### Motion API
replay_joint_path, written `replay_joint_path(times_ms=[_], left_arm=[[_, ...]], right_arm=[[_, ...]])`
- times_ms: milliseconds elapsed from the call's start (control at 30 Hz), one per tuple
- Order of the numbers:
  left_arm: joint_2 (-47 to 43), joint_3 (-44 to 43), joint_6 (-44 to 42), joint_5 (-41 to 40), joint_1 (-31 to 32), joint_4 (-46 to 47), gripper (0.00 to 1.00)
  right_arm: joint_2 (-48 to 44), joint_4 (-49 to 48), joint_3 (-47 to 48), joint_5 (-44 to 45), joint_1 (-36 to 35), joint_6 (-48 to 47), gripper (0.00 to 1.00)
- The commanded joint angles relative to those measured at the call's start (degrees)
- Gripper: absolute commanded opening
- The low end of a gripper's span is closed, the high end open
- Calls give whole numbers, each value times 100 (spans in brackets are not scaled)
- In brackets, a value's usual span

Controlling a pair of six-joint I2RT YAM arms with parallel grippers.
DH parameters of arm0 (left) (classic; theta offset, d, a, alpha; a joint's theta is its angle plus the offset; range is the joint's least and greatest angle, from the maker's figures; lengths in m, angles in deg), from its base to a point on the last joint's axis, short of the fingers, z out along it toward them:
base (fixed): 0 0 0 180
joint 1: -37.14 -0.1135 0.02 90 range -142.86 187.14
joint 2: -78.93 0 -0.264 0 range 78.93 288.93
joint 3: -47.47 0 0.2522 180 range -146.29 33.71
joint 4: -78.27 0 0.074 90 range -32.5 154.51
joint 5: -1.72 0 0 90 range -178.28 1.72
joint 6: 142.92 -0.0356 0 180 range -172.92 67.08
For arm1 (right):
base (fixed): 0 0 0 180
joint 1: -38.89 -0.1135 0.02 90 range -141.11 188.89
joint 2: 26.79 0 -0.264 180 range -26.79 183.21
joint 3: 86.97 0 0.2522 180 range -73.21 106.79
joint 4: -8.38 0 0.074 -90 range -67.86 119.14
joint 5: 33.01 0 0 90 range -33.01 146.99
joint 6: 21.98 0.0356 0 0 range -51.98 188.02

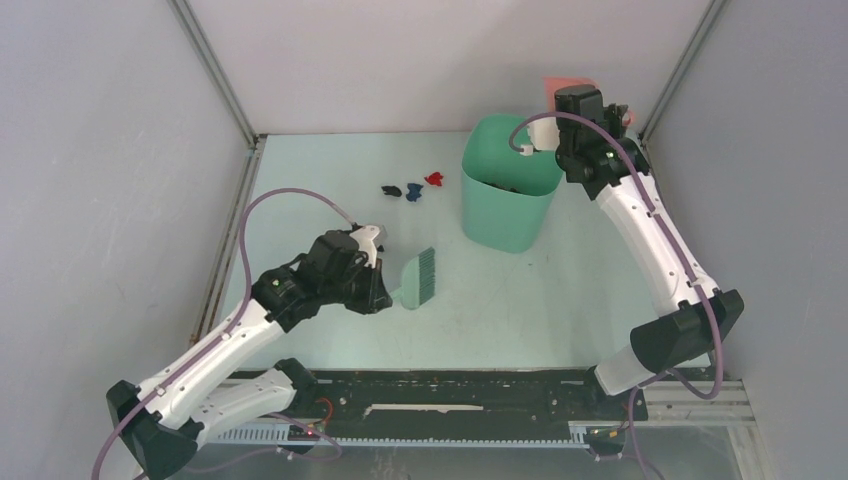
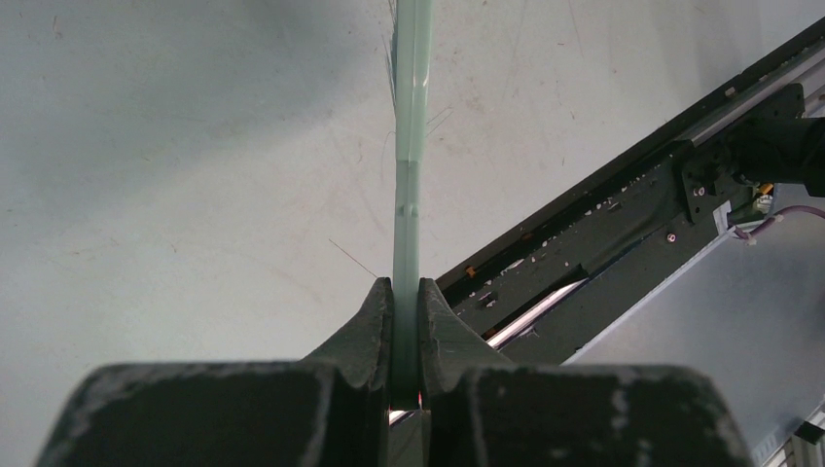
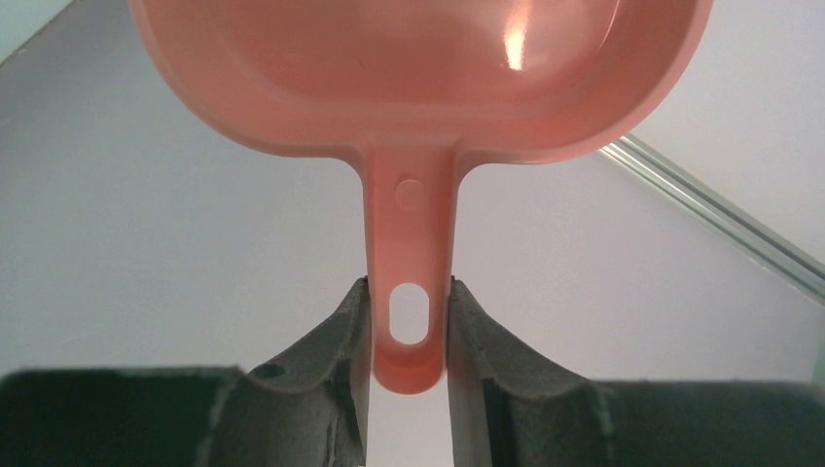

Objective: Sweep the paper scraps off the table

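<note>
When viewed from above, three paper scraps (image 1: 411, 188) are seen lying at the far middle of the table (image 1: 300, 190), just left of the bin (image 1: 508, 205) and well apart from the brush (image 1: 424, 273). They are judged light, soft and easily scattered, so they are better swept with bristles than pinched. At the left wrist, the left gripper (image 2: 406, 292) is shown clamped on the brush handle. At the right wrist, the right gripper (image 3: 409, 292) is clamped on the dustpan (image 3: 418, 58) handle, with wall behind.
</note>
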Motion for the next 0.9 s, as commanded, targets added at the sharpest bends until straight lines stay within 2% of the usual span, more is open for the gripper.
replay_joint_path(times_ms=[0,267,400,467,600,700,867], left_arm=[[6,-247,-205,-94,-26,42,0],[188,-780,-195,-1283,-28,164,0],[635,-1383,-192,-1960,-40,451,0],[875,-1655,-146,-2329,-69,695,0],[1451,-2118,72,-2698,-257,1250,0],[2014,-2391,377,-2665,-520,1659,0],[2992,-2842,1074,-1941,-1132,2281,0]], right_arm=[[-203,-70,329,-37,-17,163,0],[-157,1698,2172,-1370,-178,2542,0],[-724,1862,2103,-2039,-370,3319,0],[-1013,2273,1966,-2602,-432,3814,0],[-1708,3276,1107,-4560,-457,4561,0],[-2473,3738,-278,-5667,-538,4509,0],[-3443,3692,-2414,-6261,-774,4359,0]])
